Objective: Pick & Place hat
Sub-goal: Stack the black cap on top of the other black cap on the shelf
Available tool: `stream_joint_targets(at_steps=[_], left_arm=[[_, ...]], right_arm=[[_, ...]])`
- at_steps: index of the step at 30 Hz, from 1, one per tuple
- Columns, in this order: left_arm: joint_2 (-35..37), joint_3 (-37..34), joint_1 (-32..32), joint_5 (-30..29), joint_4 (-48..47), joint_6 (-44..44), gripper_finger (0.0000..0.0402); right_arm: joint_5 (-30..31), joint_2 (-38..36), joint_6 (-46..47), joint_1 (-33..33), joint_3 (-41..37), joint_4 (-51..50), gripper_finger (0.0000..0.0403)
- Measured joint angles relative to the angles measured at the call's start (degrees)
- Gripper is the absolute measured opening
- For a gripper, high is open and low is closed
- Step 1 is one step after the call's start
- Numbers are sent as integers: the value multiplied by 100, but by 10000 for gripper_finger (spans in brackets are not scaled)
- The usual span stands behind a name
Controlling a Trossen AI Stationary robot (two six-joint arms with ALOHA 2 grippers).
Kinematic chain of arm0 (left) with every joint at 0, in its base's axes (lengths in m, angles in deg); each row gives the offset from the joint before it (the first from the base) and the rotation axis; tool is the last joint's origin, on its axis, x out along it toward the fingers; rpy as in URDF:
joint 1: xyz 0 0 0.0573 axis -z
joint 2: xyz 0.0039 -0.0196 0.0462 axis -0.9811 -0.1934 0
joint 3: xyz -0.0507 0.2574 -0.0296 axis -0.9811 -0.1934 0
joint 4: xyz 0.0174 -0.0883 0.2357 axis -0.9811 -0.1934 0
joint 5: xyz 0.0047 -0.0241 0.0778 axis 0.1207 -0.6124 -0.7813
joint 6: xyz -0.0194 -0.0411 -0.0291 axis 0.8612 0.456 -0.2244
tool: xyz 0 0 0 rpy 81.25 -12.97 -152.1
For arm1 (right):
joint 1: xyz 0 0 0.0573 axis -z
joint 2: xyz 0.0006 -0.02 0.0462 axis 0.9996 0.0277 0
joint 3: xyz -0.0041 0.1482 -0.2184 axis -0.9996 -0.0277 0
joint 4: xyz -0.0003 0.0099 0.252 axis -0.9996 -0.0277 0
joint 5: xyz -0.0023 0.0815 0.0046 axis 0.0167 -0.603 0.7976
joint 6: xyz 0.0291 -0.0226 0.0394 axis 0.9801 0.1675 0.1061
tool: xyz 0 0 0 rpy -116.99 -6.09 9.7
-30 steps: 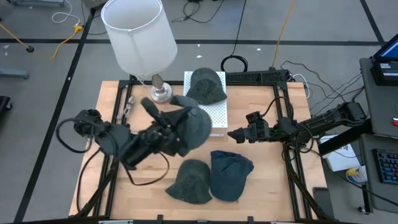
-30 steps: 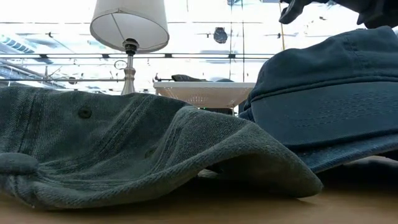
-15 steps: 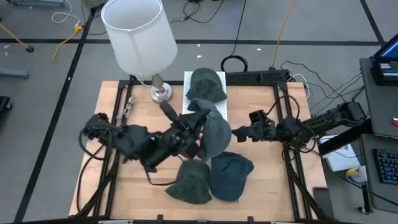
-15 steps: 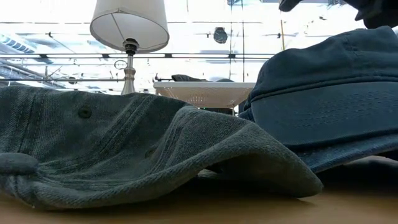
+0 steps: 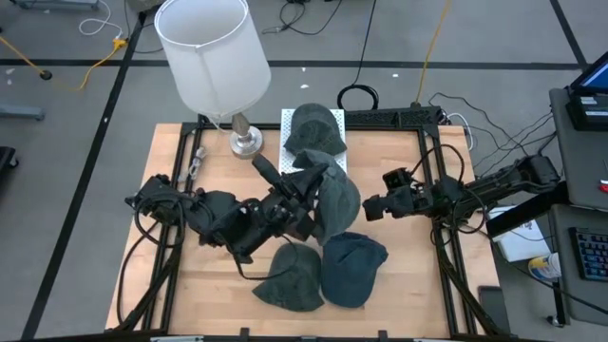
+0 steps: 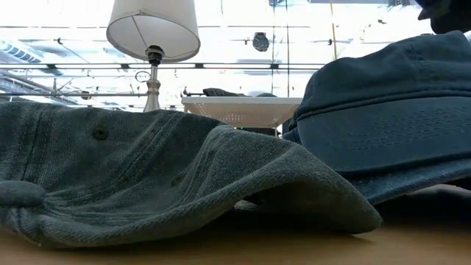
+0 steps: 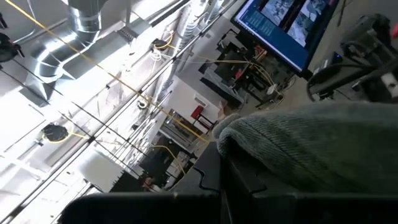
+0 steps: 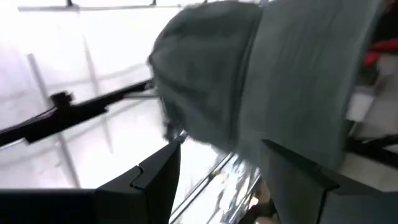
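High view: wooden table [image 5: 180, 171] on grey floor [image 5: 76, 114], lamp [image 5: 211, 57].

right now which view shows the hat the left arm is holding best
The high view: the held hat hangs whole from the left gripper, facing the open right gripper. Both wrist views show only part of the hat; the low view shows none of it.

Even overhead light, blown-out bright background, right wrist view motion-blurred

Lamp [image 5: 211, 57] blocks back-left; two hats [image 5: 323, 271] crowd front; right table edge [image 5: 408, 275] taken up by right arm.
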Motion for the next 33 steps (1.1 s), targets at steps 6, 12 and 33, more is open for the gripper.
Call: stream_joint_targets(at_steps=[6, 12, 33], left_arm=[[0, 0, 3, -15, 224, -49, 0], [0, 0, 32, -17, 210, 214, 0], [-44, 0, 5, -11, -723, 1146, 0]], right_arm=[[-894, 0, 507, 0, 2, -704, 212], [-289, 2, 267, 4, 2, -939, 212], [-161, 0, -159, 2, 2, -280, 94]])
